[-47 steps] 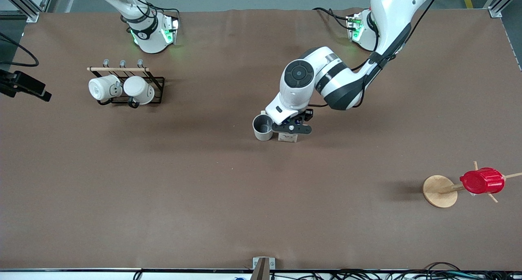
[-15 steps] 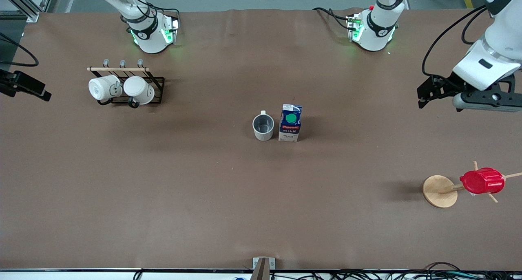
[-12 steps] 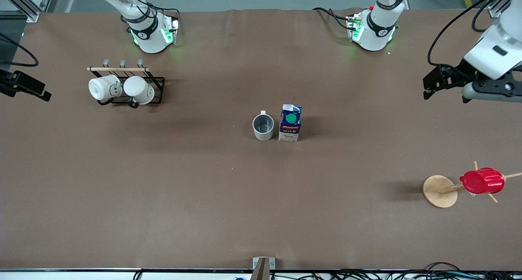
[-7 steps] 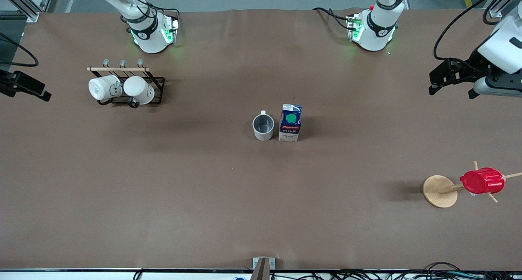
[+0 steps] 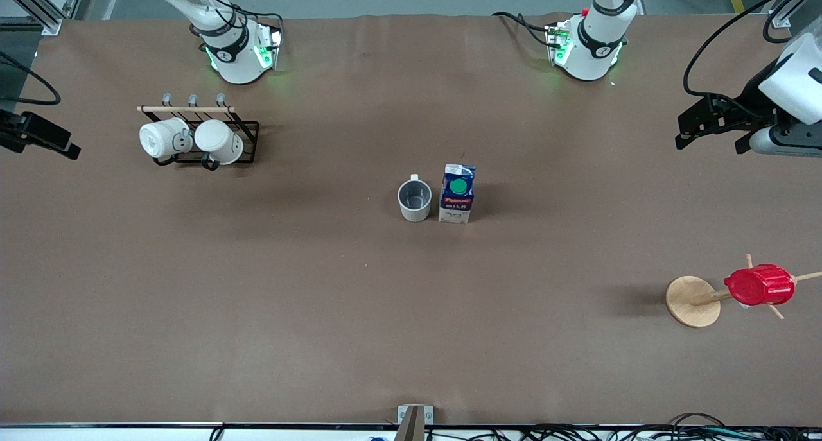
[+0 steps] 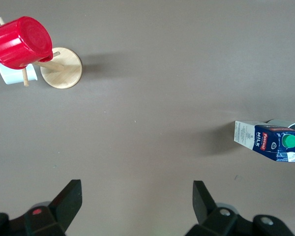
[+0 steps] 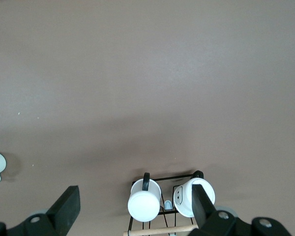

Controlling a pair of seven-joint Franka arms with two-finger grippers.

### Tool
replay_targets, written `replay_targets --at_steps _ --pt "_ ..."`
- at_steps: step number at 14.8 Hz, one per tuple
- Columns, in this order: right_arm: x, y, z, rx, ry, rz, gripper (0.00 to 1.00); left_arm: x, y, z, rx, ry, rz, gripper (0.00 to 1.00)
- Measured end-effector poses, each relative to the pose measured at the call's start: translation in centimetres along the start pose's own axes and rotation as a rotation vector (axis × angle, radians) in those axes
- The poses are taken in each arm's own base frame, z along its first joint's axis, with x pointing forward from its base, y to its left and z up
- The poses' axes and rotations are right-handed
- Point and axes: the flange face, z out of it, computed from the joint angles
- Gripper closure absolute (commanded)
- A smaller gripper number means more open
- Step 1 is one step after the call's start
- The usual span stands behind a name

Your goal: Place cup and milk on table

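A: Where are the task things sitting?

B: The small cream-white mug with grey interior (image 5: 415, 200) and the dark-blue and white milk carton with green cap (image 5: 457, 192) are standing upright, just beside each other, mid-way across the matte brown table (image 5: 321, 312), well clear of every edge. Likely placed.

A: Grippers?

B: Left gripper (image 6: 136, 206) is hovering at the edge by the left arm's end, fingers apart, empty. Right gripper (image 7: 135, 209) is waiting over the black wire mug rack (image 5: 247, 136), fingers apart.
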Motion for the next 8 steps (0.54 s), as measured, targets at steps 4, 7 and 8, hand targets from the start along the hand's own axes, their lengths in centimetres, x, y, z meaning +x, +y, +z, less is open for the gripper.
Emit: replay_targets --at_steps 4,7,8 --pt "0.00 0.00 0.00 0.000 0.000 0.000 0.00 0.17 0.14 -0.07 0.004 0.017 0.003 0.01" --pt "0.00 -0.01 0.00 0.001 0.000 0.000 0.00 0.26 0.12 0.01 0.005 0.027 0.003 0.01" --pt "0.00 -0.01 0.00 0.001 0.000 0.000 0.00 0.27 0.11 0.05 0.005 0.026 0.003 0.01"
